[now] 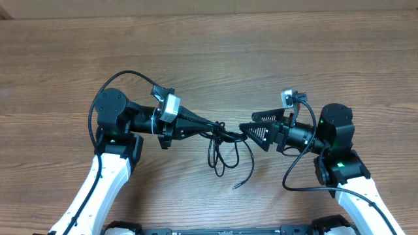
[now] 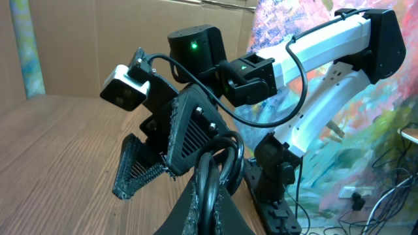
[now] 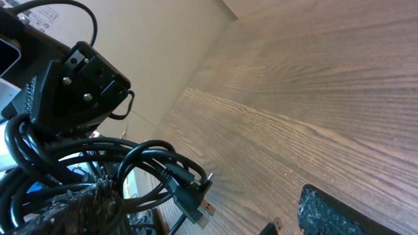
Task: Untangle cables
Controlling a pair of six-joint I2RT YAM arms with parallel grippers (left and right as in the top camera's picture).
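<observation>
Overhead view first. Brown wooden table [image 1: 196, 52] under two robot arms. Left gripper [image 1: 214, 126] pinched shut on the cables [image 1: 221, 134], up off the table near the middle. Thin black loops hanging down from that pinch toward the near edge. One loose end curling off to the right and lying low by the wood. Right gripper [image 1: 248, 123] wide open, fingers spread apart, pointing at the left one. Tips just beside the clump of cables; cannot tell if touching.

Left wrist view next. Own two fingers [image 2: 196, 212] pressed together at the bottom, with a fat black loop of cables [image 2: 225, 160] sticking up out of them. Right gripper straight ahead and close, fingers spread wide like a big V. Nothing held in it. Green light [image 2: 192, 46] glowing on the arm behind it.

Right wrist view last. Own fingers far apart, one fuzzy black one at the bottom left [image 3: 78, 209], the other at the bottom right [image 3: 346, 212]. Bunch of cables [image 3: 150, 166] on the left side, just above the left finger. Small plug [image 3: 199, 207] poking out low from the bunch. Left gripper [image 3: 78, 85] behind the bunch, closed on it. Bare wood on the right.
</observation>
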